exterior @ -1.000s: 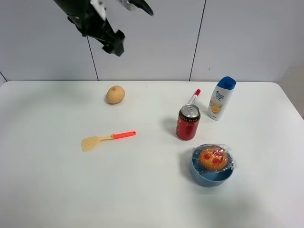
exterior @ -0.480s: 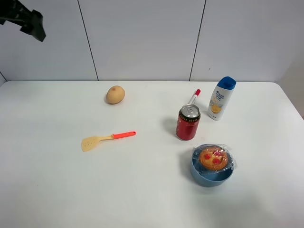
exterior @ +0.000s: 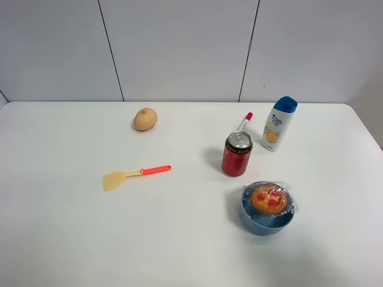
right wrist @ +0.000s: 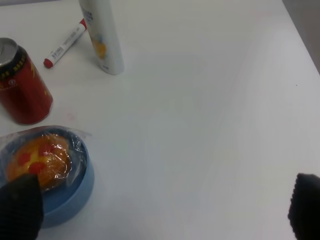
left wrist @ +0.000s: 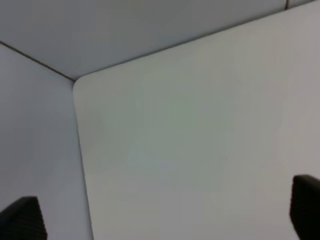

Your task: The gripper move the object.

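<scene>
Pastry (exterior: 268, 199), wrapped in clear plastic, sits in the blue bowl (exterior: 266, 222) on the tabletop (exterior: 179, 239), just in front of the red can (exterior: 237, 154). We note the left arm has withdrawn from the overhead view within the last second. Its pincer (left wrist: 160, 215) is spread wide over a bare corner; the right pincer (right wrist: 160, 205) is likewise released, well above the table. We judge the move complete.

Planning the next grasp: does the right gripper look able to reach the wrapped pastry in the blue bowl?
Probably yes. The right gripper is open, well above the table and away from the wrapped pastry, which sits uncovered in the blue bowl.
</scene>
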Controlling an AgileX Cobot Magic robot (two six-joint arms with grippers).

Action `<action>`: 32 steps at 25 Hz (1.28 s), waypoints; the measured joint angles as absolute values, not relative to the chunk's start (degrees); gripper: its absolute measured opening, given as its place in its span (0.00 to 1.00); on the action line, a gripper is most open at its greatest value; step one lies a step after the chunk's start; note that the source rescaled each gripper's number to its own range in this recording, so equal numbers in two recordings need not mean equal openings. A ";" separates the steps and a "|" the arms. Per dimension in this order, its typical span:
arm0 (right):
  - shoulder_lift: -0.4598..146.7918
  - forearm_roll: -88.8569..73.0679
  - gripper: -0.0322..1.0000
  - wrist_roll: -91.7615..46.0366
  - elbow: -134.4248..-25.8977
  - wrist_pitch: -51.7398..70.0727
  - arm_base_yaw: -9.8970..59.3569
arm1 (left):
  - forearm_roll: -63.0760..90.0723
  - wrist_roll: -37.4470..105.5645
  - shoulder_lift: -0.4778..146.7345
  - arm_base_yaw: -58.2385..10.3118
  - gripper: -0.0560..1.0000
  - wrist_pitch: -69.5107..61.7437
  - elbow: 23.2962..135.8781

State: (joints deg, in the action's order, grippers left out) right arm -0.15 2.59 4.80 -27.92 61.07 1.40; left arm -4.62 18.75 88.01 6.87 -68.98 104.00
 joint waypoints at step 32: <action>-0.15 2.59 1.00 4.80 -27.92 61.07 1.40 | 0.88 9.04 23.31 6.87 1.00 -62.72 45.56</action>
